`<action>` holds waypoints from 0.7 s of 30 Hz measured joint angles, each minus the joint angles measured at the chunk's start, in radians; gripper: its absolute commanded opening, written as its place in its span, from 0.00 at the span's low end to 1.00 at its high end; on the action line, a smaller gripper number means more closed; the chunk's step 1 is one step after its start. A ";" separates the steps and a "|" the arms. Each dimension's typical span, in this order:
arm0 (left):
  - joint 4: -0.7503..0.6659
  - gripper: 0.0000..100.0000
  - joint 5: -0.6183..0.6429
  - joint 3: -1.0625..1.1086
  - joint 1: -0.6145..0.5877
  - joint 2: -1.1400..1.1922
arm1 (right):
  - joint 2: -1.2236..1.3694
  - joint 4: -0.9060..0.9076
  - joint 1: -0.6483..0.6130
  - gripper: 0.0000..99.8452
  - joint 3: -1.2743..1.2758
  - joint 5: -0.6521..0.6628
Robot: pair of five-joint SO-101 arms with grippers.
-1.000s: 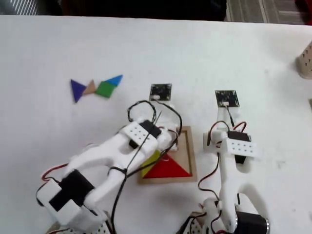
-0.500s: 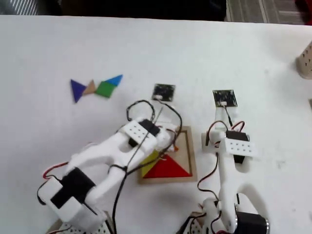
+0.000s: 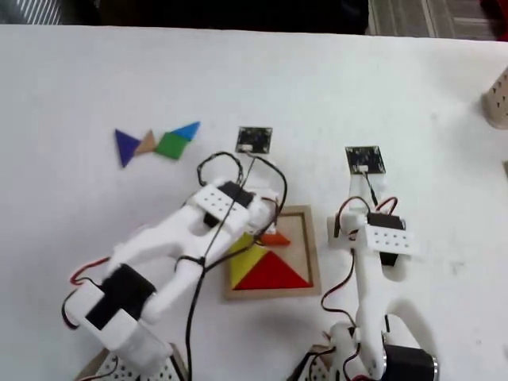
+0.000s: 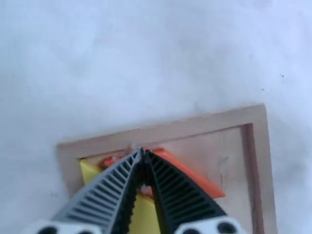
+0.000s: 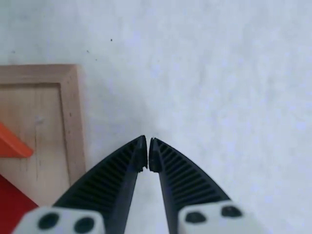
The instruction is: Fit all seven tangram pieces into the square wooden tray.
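The square wooden tray (image 3: 313,250) lies at the table's near middle. Inside it lie a yellow triangle (image 3: 244,264), a red triangle (image 3: 274,274) and an orange piece (image 3: 275,237). My left arm (image 3: 226,205) hangs over the tray's far left corner. Its gripper (image 4: 144,155) is shut, tips just above the orange piece (image 4: 195,175) by the tray's rim (image 4: 161,130), holding nothing. My right gripper (image 5: 147,148) is shut and empty over bare table beside the tray's right rim (image 5: 73,122). A purple triangle (image 3: 125,146), tan piece (image 3: 147,143), green square (image 3: 171,145) and blue triangle (image 3: 187,129) sit together far left.
A beige perforated cup (image 3: 498,99) stands at the right edge. The right arm (image 3: 387,238) stands just right of the tray. Open white table lies between the loose pieces and the tray. The table's far edge runs along the top.
The left arm has shifted slightly up and to the left over the tray, uncovering the orange piece lying inside. The right arm has barely moved.
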 measured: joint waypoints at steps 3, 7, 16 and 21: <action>0.003 0.02 0.000 0.000 -0.028 0.000 | 0.000 0.000 -0.002 0.02 0.000 0.000; 0.014 0.02 0.000 -0.002 -0.051 0.000 | 0.000 0.000 0.000 0.02 0.000 0.000; 0.043 0.02 0.000 -0.002 -0.055 -0.005 | 0.000 0.000 -0.002 0.02 0.000 0.000; 0.080 0.02 0.000 0.037 -0.058 -0.092 | 0.000 0.000 0.000 0.02 0.000 0.000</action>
